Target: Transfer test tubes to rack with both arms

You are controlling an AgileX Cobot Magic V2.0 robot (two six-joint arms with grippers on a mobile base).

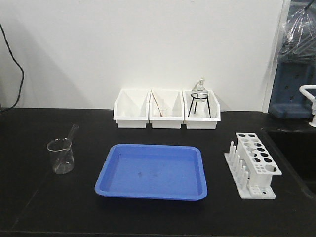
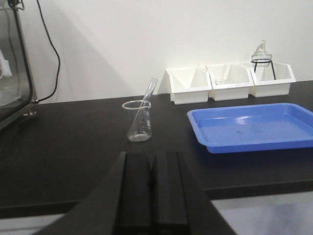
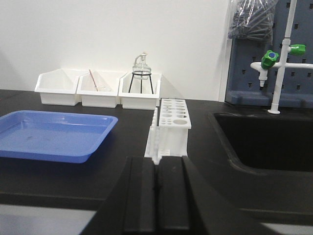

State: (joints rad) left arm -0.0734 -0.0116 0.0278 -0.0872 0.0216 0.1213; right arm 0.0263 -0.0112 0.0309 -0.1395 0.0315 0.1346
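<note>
While the left fingers [image 2: 146, 170] and the right fingers [image 3: 150, 172] are each pressed shut and empty, nothing is yet in the rack [image 3: 172, 138]. It stands bare at the right of the surface [image 1: 39, 207], past the blue tray [image 1: 150, 193]. The one test tube [image 2: 148, 100] in view leans, mouth up, inside the beaker [image 2: 137, 128] at the left. The opening step probably falls to the left arm: part the fingers, close gently on the tube's exposed upper portion above the beaker lip, then lift along its slant so the beaker is not tipped. Tube and beaker are clear, smooth glass. The rack is matt white plastic with round holes and upright pegs.
</note>
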